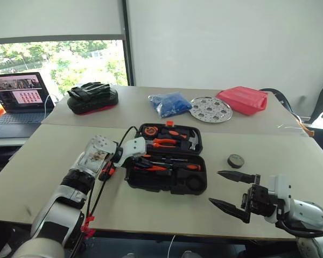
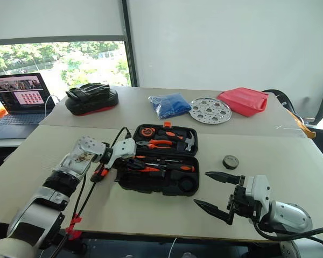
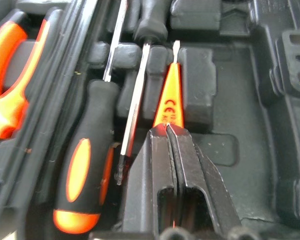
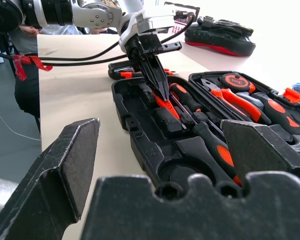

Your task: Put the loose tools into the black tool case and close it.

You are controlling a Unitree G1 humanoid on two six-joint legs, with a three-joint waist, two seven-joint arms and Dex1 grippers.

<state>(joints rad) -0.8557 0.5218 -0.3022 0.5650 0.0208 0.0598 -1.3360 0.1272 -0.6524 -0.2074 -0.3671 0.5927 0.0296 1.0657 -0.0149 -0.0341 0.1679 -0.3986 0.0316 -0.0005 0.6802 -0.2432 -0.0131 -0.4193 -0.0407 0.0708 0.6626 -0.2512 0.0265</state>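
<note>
**Orange tester gripped over open case**

Black moulded-plastic tool case (image 1: 167, 161), clamshell, lies open mid-worktop (image 1: 37, 161); the far half holds orange-handled pliers (image 1: 164, 142) and a hammer. Near half: two orange-and-black screwdrivers (image 3: 85, 175) seated in slots. Left pincer (image 3: 172, 135), fingers pressed together, clamps the slim all-orange tester (image 3: 170, 100), its tip pointing into the near half beside the screwdrivers. One orange-and-black utility knife (image 4: 127, 74) lies loose on the worktop just outside the case's left edge. Small round grey tape roll (image 1: 236, 160) sits on the worktop right of the case, apart from it. Right pincer (image 1: 231, 191), fingers spread wide and empty, hangs near the worktop's front edge, right of the case.
</note>
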